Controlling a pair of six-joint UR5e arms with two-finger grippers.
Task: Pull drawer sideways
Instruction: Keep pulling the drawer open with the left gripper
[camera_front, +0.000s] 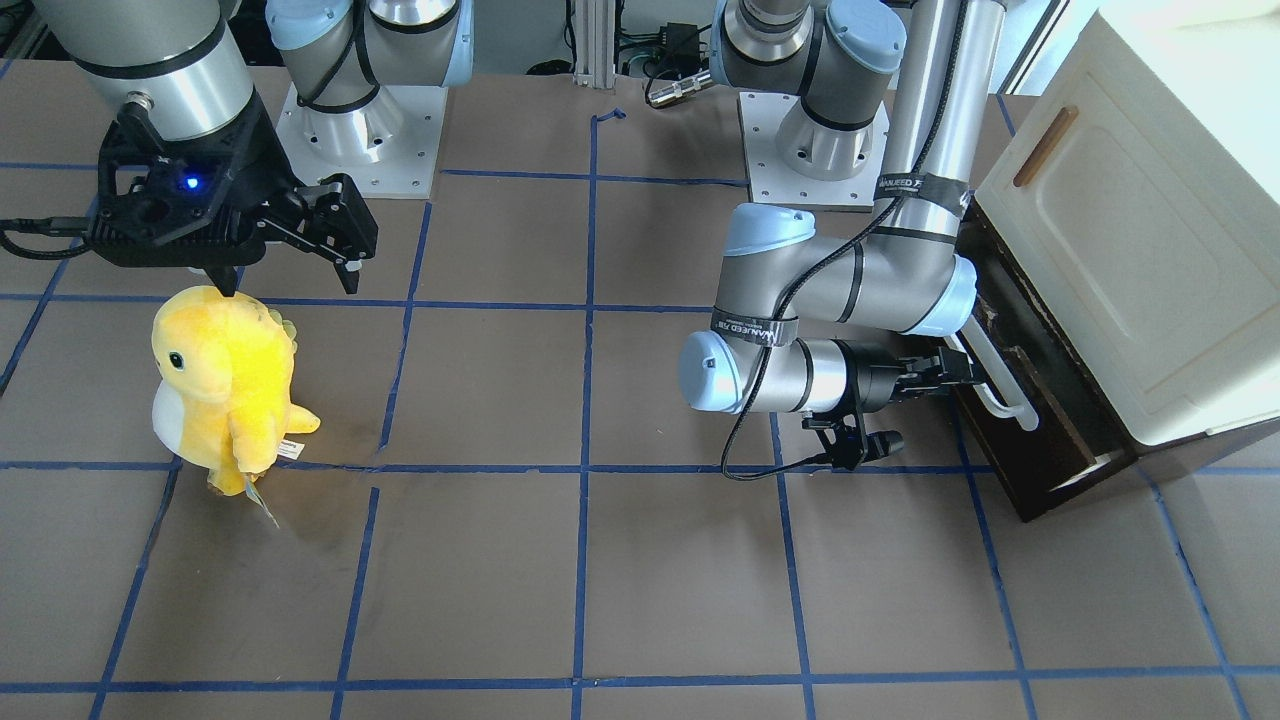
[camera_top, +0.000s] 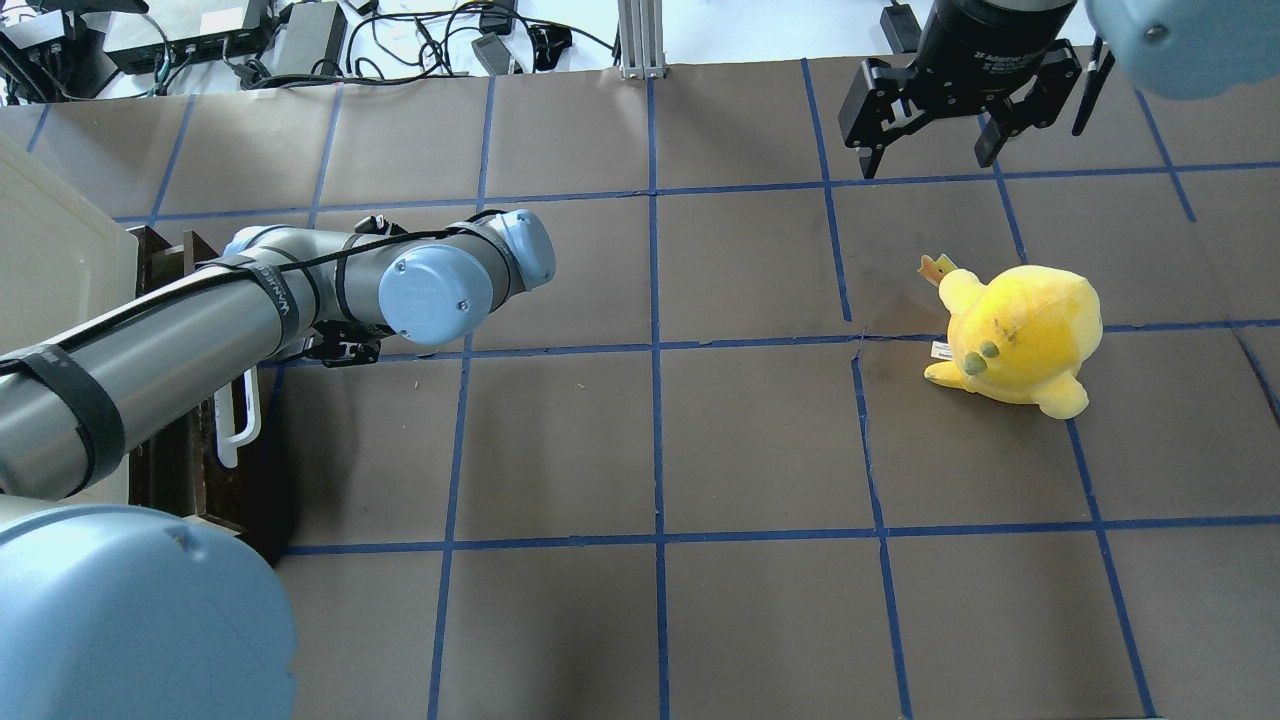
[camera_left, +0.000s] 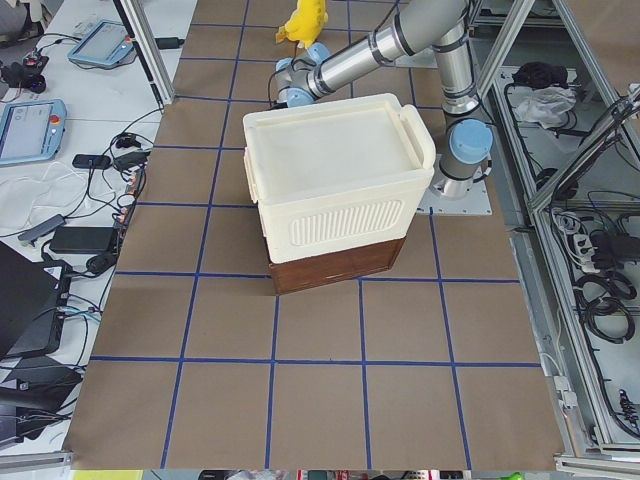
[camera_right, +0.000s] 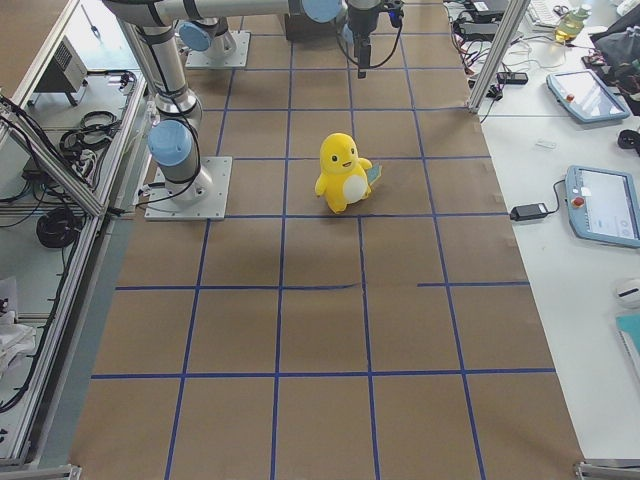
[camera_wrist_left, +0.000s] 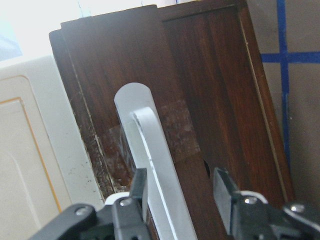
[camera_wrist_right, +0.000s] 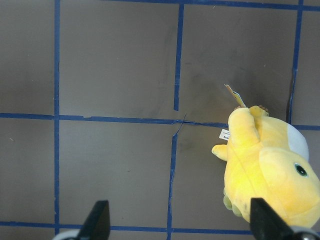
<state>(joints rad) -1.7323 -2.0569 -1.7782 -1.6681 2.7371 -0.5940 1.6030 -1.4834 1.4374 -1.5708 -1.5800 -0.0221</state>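
Note:
The drawer (camera_front: 1015, 450) has a dark brown wooden front and sits under the cream-white cabinet (camera_front: 1150, 250) on the table. Its long white bar handle (camera_front: 1000, 395) runs along the front. My left gripper (camera_front: 950, 372) is at the handle. In the left wrist view its open fingers (camera_wrist_left: 139, 187) stand on either side of the white bar (camera_wrist_left: 150, 145), with a gap on one side. My right gripper (camera_front: 290, 275) is open and empty, hovering above the table near a yellow plush toy (camera_front: 225, 380).
The plush toy (camera_top: 1015, 335) stands on the brown mat with blue grid tape, far from the drawer. The cabinet (camera_left: 330, 170) has a small brown handle (camera_front: 1045, 145) on its panel. Both arm bases stand at the table's back edge.

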